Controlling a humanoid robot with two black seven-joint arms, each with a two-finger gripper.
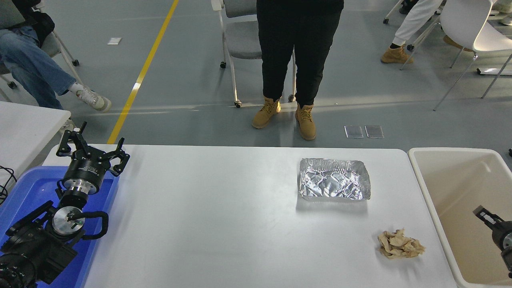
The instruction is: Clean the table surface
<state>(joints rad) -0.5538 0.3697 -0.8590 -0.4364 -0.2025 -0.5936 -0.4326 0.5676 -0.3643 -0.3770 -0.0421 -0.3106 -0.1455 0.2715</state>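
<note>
While the left gripper (93, 150) sits parked at the lower left corner, its fingers (64, 144) are spread wide and close on nothing, hanging over the far end of a blue tray (24, 192). Only the head view to go on here. Stretching away to the right of that gripper lies the table surface (208, 224), white and faintly glossy, its long axis running side to side across the picture, its rounded far corners turned toward the people beyond. Well to the right of the left gripper, on the far right part of the tabletop, rests a crumpled foil tray (334, 184), open side up, its longer side lying along the table's length. Nearer the camera from the foil, and just left of the right gripper, a wad of brown crumpled paper (400, 245) lies flat on the white.

And the right gripper (486, 216) pokes in from the right edge, hanging inside a beige bin (424, 188) that stands against the table's right end. Only one dark fingertip shows, so whether it is spread or pressed together cannot be told. Nothing shows in its grasp. Past the far edge, a person in black trousers (298, 48) stands facing the table in tan boots (306, 122).
</note>
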